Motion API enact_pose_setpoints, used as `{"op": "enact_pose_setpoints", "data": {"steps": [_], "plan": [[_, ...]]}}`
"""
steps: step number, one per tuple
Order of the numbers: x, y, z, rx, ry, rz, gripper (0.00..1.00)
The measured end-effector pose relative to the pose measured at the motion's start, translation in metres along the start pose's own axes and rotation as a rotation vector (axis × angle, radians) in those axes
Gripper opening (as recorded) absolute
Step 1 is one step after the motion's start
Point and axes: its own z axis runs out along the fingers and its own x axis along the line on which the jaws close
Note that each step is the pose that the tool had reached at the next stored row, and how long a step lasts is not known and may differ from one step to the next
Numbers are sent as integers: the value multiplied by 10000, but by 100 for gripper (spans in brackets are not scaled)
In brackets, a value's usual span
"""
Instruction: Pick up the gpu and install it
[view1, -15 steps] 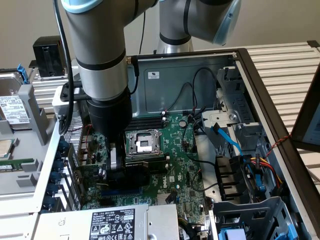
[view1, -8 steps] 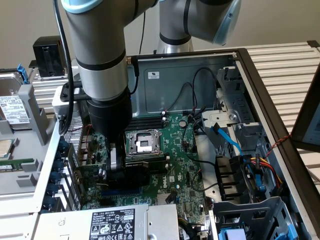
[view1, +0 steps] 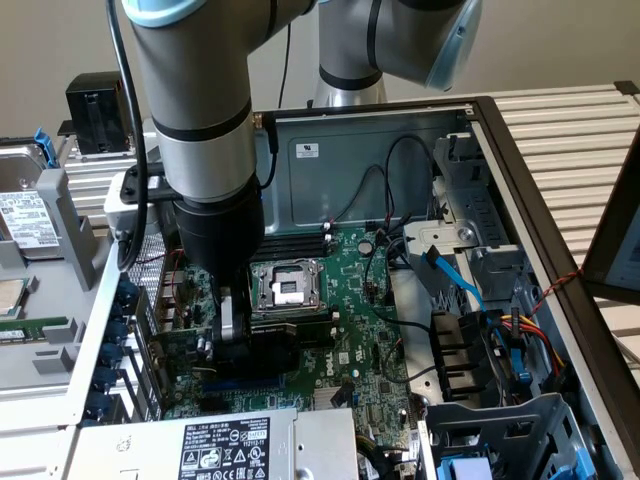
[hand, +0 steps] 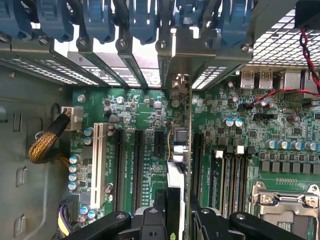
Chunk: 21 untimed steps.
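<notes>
In the wrist view the black two-fingered gripper (hand: 172, 220) sits closest to the lens, its jaws drawn in part-way and clamped on the gpu (hand: 179, 150), a small low-profile card seen edge-on, with its silver metal end bracket running up toward the slotted rear wall of the case. The card stands upright on its edge directly over the large green motherboard (hand: 145, 112), lined up among the long black expansion slots (hand: 137, 165), with a white expansion slot (hand: 97, 165) further off to one side; whether its lower edge is already in a slot cannot be told. Beyond the card a row of blue plastic slot retainer clips (hand: 142, 20) hangs over the silver perforated bracket covers at the back of the chassis. A braided yellow-and-black cable (hand: 47, 142) curves off the edge of the board, and thin red wires (hand: 280, 92) cross its far corner near the silver CPU socket frame (hand: 287, 200). In the exterior view the grey and silver robot arm (view1: 195, 110) reaches straight down into the open black computer case (view1: 520, 190), with the gripper (view1: 232, 345) low over the board beside the CPU socket (view1: 285, 285), toward the exterior view's left. Nearer the camera lies the silver power supply with a black label (view1: 225, 445), and on the exterior view's right blue data cables (view1: 455, 275) trail beside the drive cage.
</notes>
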Motion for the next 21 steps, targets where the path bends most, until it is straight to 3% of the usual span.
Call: {"op": "enact_pose_setpoints", "data": {"steps": [21], "plan": [[-7, 3, 7, 0, 0, 0, 27]]}}
